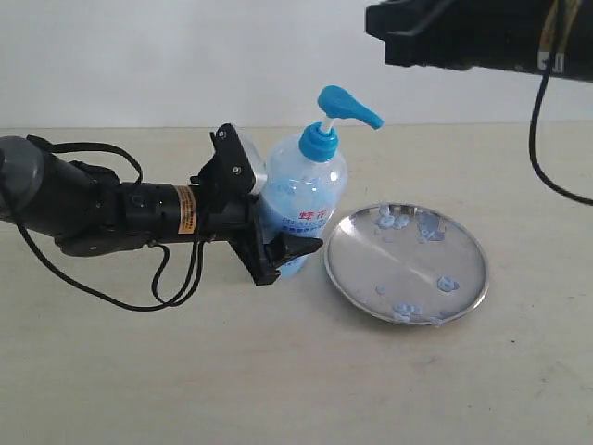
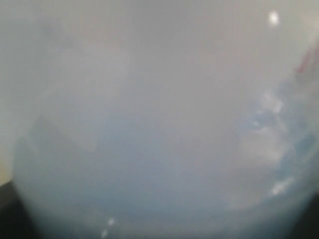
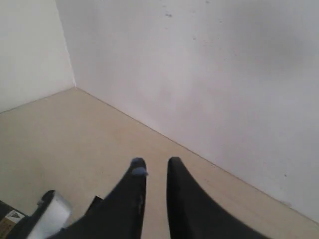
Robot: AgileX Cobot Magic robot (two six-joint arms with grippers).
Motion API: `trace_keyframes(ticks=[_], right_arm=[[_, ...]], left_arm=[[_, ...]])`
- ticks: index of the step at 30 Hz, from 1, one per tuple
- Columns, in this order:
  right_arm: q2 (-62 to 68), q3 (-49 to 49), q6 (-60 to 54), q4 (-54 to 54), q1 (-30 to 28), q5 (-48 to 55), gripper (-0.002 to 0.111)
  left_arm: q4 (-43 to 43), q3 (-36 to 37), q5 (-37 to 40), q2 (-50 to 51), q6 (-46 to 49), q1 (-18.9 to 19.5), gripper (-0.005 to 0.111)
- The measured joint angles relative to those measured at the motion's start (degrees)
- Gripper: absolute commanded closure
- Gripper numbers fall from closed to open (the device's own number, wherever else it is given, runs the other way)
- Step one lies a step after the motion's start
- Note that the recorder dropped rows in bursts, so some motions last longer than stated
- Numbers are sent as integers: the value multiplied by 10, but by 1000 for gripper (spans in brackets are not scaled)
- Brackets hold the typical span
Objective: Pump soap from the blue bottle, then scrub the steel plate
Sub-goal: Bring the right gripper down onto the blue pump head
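Note:
The blue bottle [image 1: 306, 185] leans to the right in my left gripper, its blue pump head [image 1: 347, 104] raised and pointing right. Pale blue soap [image 1: 298, 206] fills its body. My left gripper [image 1: 292, 227] is shut on the bottle's lower half; in the left wrist view the blurred bottle [image 2: 159, 149] fills the frame. The steel plate [image 1: 371, 248] lies just right of the bottle with soap blobs [image 1: 400, 221] on it. My right gripper [image 3: 156, 164] is held high and narrowly open, holding nothing. A small blue blob [image 3: 139, 171] sits on one fingertip.
The right arm's dark body [image 1: 463, 32] hangs at the top right above the plate, with a black cable [image 1: 537, 139] trailing down. The pale tabletop [image 1: 278, 371] meets a white wall [image 3: 199, 74] behind.

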Motion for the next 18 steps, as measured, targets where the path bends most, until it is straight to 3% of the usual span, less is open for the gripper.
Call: trace_keyframes(ticks=[7, 18], right_arm=[[4, -28, 120, -121, 1, 7, 103], [4, -27, 159, -218, 1, -21, 103]], left_arm=[[1, -19, 30, 0, 1, -1, 102], [1, -48, 78, 0, -5, -1, 102]])
